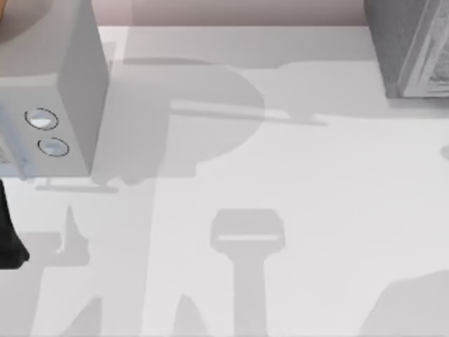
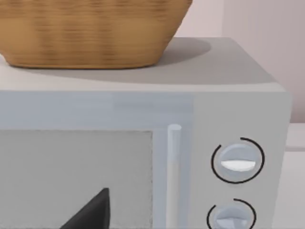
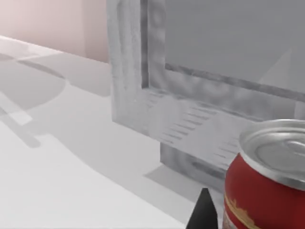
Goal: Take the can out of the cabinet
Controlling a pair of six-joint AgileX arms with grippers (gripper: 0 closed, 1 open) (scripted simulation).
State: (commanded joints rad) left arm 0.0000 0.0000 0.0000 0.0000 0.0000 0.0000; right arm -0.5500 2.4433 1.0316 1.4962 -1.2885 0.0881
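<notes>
Microwave (image 1: 66, 84) at table (image 1: 295, 182) left; wicker basket (image 2: 90, 33) on top.

From above I see a white table (image 1: 295, 196) crossed by grey shadows. A microwave (image 1: 59, 91) sits at the far left, its two round knobs (image 1: 46, 130) facing near. A grey cabinet (image 1: 414, 45) stands at the far right corner. Something dark (image 1: 8, 235) juts in at the left edge.

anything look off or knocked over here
Nothing stands out. The red can stands upright beside the grey cabinet, with no dent or spill visible. The wicker basket sits squarely on top of the microwave, whose door looks closed.
</notes>
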